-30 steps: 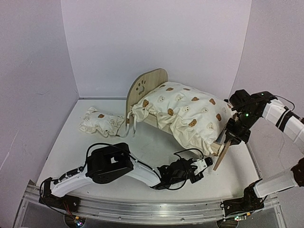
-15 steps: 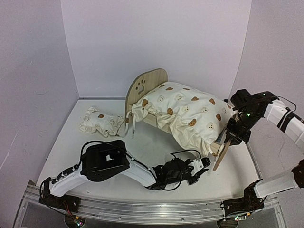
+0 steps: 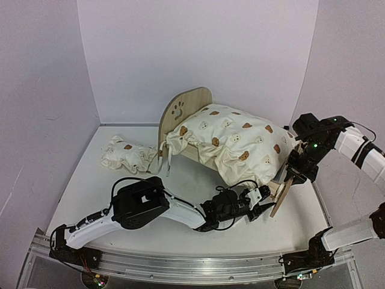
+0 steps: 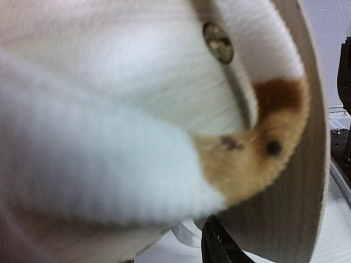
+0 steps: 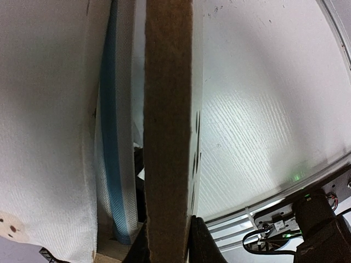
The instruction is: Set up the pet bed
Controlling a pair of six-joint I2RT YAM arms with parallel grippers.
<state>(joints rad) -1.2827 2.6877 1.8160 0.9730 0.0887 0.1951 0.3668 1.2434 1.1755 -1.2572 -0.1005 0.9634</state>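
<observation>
Top external: the pet bed stands on the bench, cushion draped over it.
My right jaws pinch the footboard; my left jaws sit at the cushion's near corner, part open. I judge that fitting the cushion is in hand; next, that corner needs tucking in.

We see the top view lit evenly and softly from above, the walls and white surface carrying a faint lilac tint. Soft shadows lie under the cushion and beneath the left arm. The left wrist view is badly blurred: the cushion's fabric sits too close to focus, and its bear print smears. In the right wrist view the pet bed board looks dim and soft, while the surface beyond gleams brightly.
</observation>
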